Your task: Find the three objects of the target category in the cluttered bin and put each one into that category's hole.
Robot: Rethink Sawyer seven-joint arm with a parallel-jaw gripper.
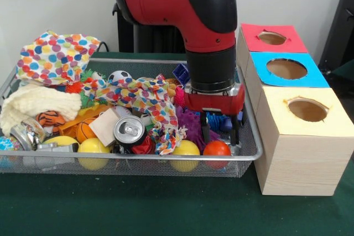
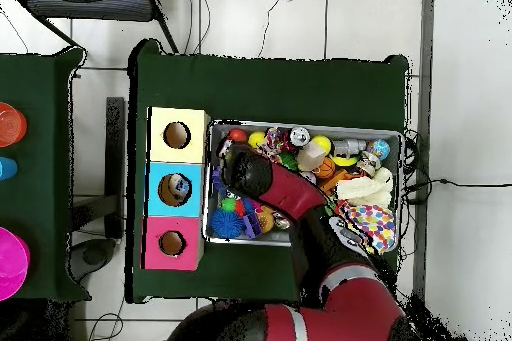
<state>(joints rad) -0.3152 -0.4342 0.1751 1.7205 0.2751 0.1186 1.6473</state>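
The silver wire-mesh bin (image 1: 138, 158) is full of mixed toys and cloths; it also shows in the overhead view (image 2: 300, 125). My gripper (image 1: 220, 135) is lowered into the bin's right end, and its fingers (image 1: 205, 128) stand apart and open. A blue spiky toy (image 1: 222, 121) shows between them, with an orange-red ball (image 1: 217, 148) just in front. The hole (image 1: 272, 37) in the red-topped box is the farthest of the three boxes to the bin's right. It also shows in the overhead view (image 2: 172, 244). In the overhead view my arm (image 2: 290, 192) hides the gripper.
The blue-topped box (image 1: 286, 68) and the yellow-topped box (image 1: 307, 110) stand in line beside the red one. In the bin lie two yellow balls (image 1: 93, 148), a soda can (image 1: 129, 131), a purple spiky toy (image 1: 191, 125), a dotted cloth (image 1: 55, 56) and a small soccer ball (image 1: 119, 75).
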